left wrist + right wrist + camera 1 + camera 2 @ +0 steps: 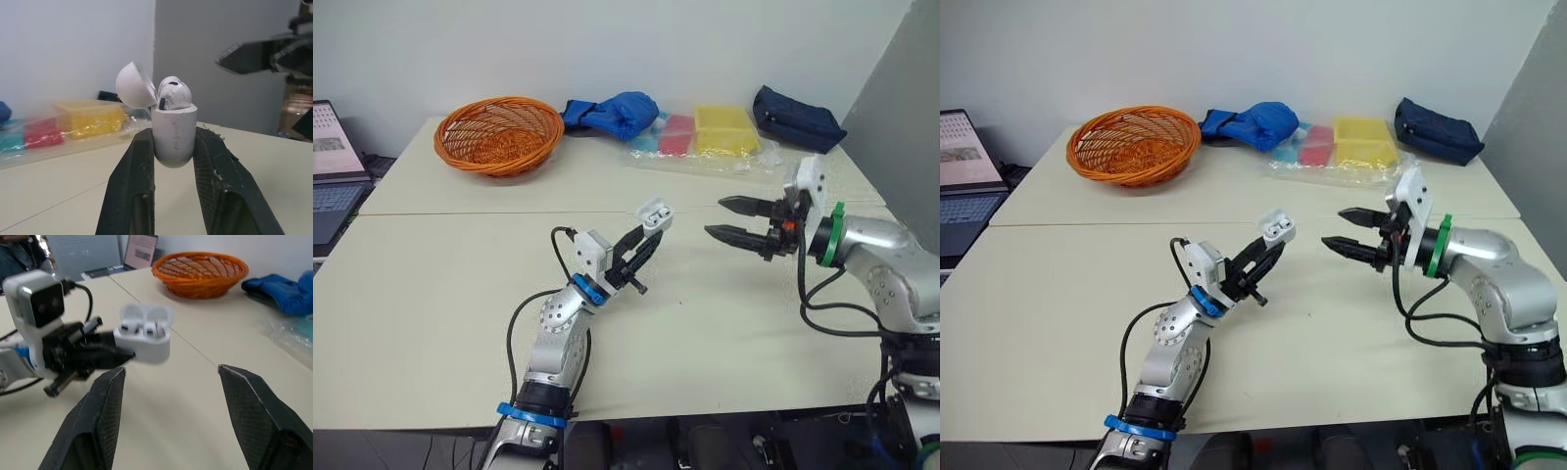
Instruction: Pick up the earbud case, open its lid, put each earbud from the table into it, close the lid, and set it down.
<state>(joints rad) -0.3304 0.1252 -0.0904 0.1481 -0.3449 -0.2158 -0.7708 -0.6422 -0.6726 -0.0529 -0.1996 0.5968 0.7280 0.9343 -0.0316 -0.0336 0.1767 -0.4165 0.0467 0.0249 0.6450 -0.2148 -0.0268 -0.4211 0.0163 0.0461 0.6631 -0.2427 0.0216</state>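
1. On the big pale table, far at the back, sat an orange basket. It had no part in this job.
2. Above the middle of the table, the left gripper held the earbud case up in the air. Its two black fingers squeezed the sides of the case.
3. Close by, the right gripper hung in the air with its fingers spread wide and nothing in them. It pointed at the case and was near it, but not touching.
4. The lid of the case was tipped back, so the case was open.
5. Two white earbuds sat side by side inside the case. So the filling part looked done, and the step in hand looked like shutting the lid.
6. The next move would need the right gripper to press the lid down softly until it shuts. The left gripper would need to hold the case tight and not let it slip. After that, the case could go down on the table.
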